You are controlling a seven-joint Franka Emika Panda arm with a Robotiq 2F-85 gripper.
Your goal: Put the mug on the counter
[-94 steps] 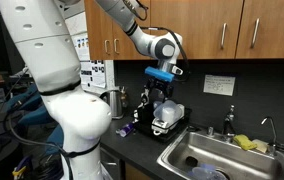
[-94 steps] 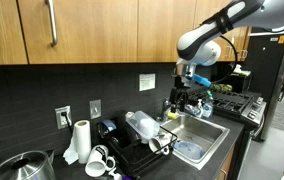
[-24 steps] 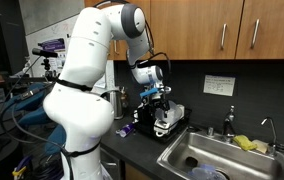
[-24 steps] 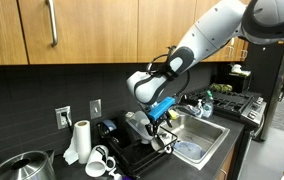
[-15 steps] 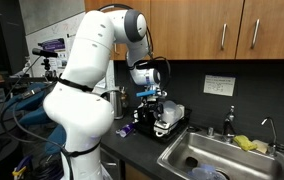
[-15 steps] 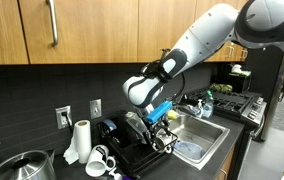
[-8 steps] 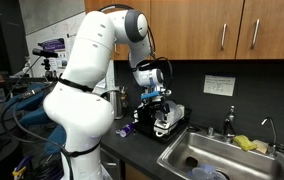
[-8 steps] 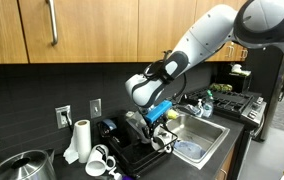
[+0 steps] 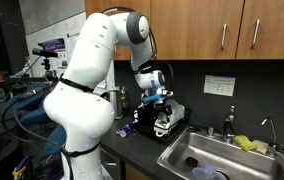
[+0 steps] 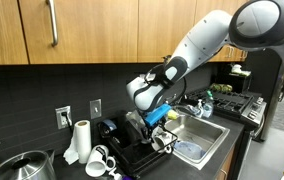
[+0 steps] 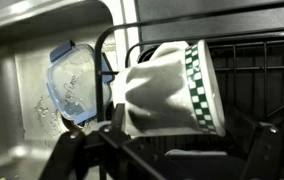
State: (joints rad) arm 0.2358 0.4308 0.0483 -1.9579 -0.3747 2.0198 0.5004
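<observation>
In the wrist view a white mug (image 11: 167, 92) with a green checked band lies on its side on the black wire dish rack (image 11: 252, 70). Its handle shows at its upper side. My gripper (image 11: 167, 160) is open just above it, with dark fingers at the lower left and lower right. In both exterior views the gripper (image 9: 157, 101) (image 10: 159, 114) hangs over the sink end of the rack, above white crockery (image 9: 164, 122) (image 10: 160, 142). The black counter (image 9: 142, 152) carries the rack and the steel sink (image 9: 217, 158).
A blue-rimmed clear lid (image 11: 74, 85) lies in the sink beside the rack. Two more white mugs (image 10: 97, 160) and a paper towel roll (image 10: 77, 140) stand at the rack's far end. A small purple object (image 9: 125, 128) lies on the counter. Wooden cabinets (image 9: 222, 30) hang overhead.
Since six seconds ago the arm has come down from high to low over the dish rack. Over the last second the gripper has barely shifted. It stays open.
</observation>
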